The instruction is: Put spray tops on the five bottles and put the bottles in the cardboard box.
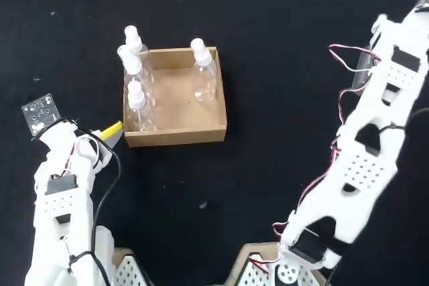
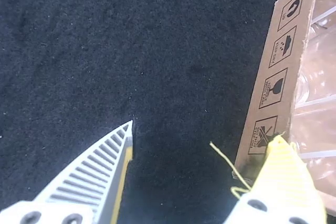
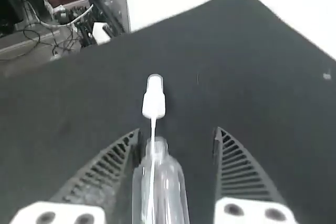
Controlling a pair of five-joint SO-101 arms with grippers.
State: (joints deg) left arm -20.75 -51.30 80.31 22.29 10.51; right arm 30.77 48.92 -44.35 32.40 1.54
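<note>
The cardboard box [image 1: 175, 136] stands left of the table's middle. Several clear bottles with white spray tops stand upright in it: three along its left wall [image 1: 139, 102] and one at its back right [image 1: 203, 72]. My left gripper [image 2: 203, 129] is open over the black cloth, its yellow finger [image 2: 283, 177] against the box's front left corner [image 2: 268, 108]. My right gripper [image 3: 177, 129] is open around a clear bottle [image 3: 157, 187] that rests against one finger. The bottle's spray top [image 3: 154, 98] sits raised above the neck, its tube running down inside.
A black cloth [image 1: 281, 65] covers the whole table. The right arm [image 1: 375, 118] stretches along the right side toward the far right corner. A small clear plate is mounted on the left arm's wrist. Cables and equipment sit beyond the table's far edge [image 3: 63, 14].
</note>
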